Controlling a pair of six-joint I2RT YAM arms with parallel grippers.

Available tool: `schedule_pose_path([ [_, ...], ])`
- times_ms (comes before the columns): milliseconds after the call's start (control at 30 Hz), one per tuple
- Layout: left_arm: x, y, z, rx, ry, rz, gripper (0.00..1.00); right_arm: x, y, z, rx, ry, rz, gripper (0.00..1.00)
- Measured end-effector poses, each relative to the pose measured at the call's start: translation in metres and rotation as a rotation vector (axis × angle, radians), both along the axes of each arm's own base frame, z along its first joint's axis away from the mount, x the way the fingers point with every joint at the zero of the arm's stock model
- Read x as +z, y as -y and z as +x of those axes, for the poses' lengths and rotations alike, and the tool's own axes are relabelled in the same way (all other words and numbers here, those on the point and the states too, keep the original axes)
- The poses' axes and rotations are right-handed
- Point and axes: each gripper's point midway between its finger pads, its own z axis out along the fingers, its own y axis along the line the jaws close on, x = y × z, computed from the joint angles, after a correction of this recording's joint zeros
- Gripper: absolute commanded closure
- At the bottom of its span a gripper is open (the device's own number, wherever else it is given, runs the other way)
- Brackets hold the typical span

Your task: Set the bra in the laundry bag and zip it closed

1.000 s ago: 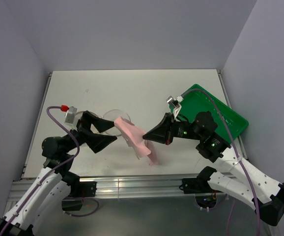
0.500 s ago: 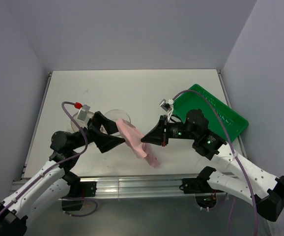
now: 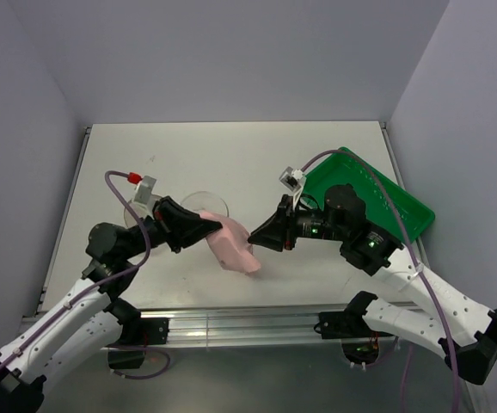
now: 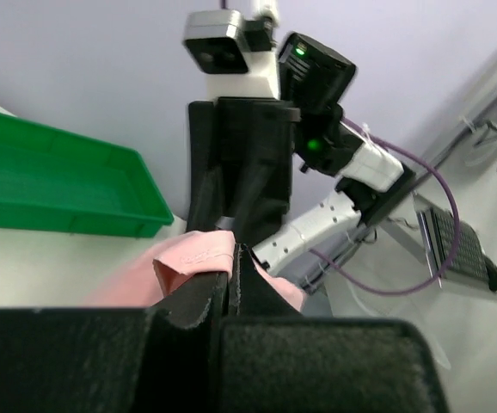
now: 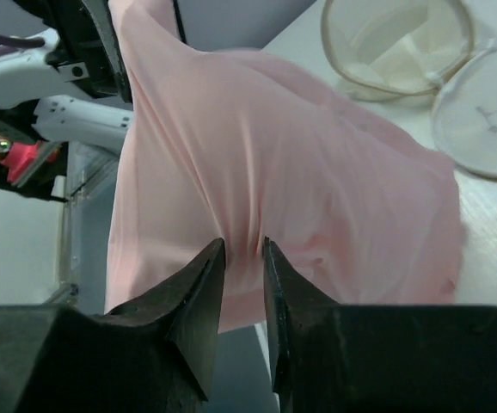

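Note:
The pale pink bra [image 3: 231,247] hangs bunched between my two grippers, high above the table's near middle. My left gripper [image 3: 223,227] is shut on its upper left edge; in the left wrist view pink fabric [image 4: 188,255] is pinched at the closed tips [image 4: 233,249]. From the right, my right gripper [image 3: 251,243] meets the bra, its jaws slightly apart. A fold of the bra [image 5: 274,155] sits in that gap [image 5: 242,245]. The laundry bag [image 3: 206,200] lies open behind the bra. Its two round mesh discs [image 5: 395,43] rest side by side on the table.
A green plastic tray [image 3: 386,196] sits at the right edge of the table, also seen in the left wrist view [image 4: 51,181]. The left arm covers part of the bag's left disc. Walls close in the table on three sides.
My left gripper has gone from open to shut on the bra. My right gripper's jaws have parted a little. The bra now hangs shorter and more bunched.

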Motion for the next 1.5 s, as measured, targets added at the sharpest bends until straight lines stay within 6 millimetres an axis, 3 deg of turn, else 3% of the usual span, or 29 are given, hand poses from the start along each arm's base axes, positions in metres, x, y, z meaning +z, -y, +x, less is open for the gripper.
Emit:
schedule_pose_path([
  [100, 0.011, -0.007, 0.005, 0.060, -0.017, -0.021, 1.00, 0.012, 0.008, 0.009, -0.064, 0.072, -0.024, 0.22],
  [200, 0.027, -0.015, 0.012, 0.131, -0.045, -0.054, 1.00, 0.037, 0.023, 0.011, -0.131, 0.182, -0.013, 0.13],
  [333, 0.045, -0.019, 0.017, 0.173, -0.060, -0.086, 1.00, 0.079, 0.039, 0.001, -0.158, 0.331, 0.049, 0.11],
  [467, 0.050, -0.015, 0.020, 0.172, -0.069, -0.085, 1.00, 0.114, 0.038, -0.009, -0.126, 0.429, 0.091, 0.11],
  [700, 0.036, -0.001, 0.027, 0.148, -0.116, -0.044, 1.00, 0.117, -0.001, -0.010, -0.051, 0.468, 0.003, 0.08],
  [833, 0.035, 0.004, 0.023, 0.129, -0.122, -0.040, 1.00, 0.093, -0.025, -0.003, -0.039, 0.464, -0.103, 0.09],
  [967, 0.036, 0.007, 0.019, 0.113, -0.121, -0.041, 1.00, 0.067, -0.032, 0.004, -0.060, 0.455, -0.204, 0.12],
  [1033, 0.036, 0.007, 0.018, 0.109, -0.122, -0.041, 1.00, 0.067, -0.029, 0.007, -0.083, 0.463, -0.217, 0.20],
  [1067, 0.036, 0.007, 0.017, 0.109, -0.121, -0.042, 1.00, 0.068, -0.028, 0.009, -0.097, 0.469, -0.219, 0.28],
  [1100, 0.037, 0.007, 0.017, 0.110, -0.121, -0.044, 1.00, 0.069, -0.026, 0.010, -0.105, 0.475, -0.219, 0.30],
  [1267, 0.040, 0.007, 0.014, 0.100, -0.124, -0.059, 1.00, 0.073, -0.019, 0.016, -0.151, 0.491, -0.221, 0.23],
  [1333, 0.042, 0.007, 0.013, 0.095, -0.123, -0.064, 1.00, 0.071, -0.019, 0.019, -0.161, 0.493, -0.230, 0.26],
  [1367, 0.043, 0.007, 0.012, 0.092, -0.121, -0.067, 1.00, 0.070, -0.020, 0.020, -0.166, 0.492, -0.237, 0.37],
  [1433, 0.043, 0.008, 0.011, 0.089, -0.119, -0.068, 1.00, 0.067, -0.021, 0.022, -0.169, 0.490, -0.248, 0.49],
  [1467, 0.043, 0.008, 0.011, 0.089, -0.120, -0.068, 1.00, 0.065, -0.022, 0.022, -0.170, 0.485, -0.249, 0.69],
  [1500, 0.043, 0.008, 0.011, 0.089, -0.120, -0.068, 1.00, 0.063, -0.022, 0.022, -0.168, 0.485, -0.252, 0.77],
])
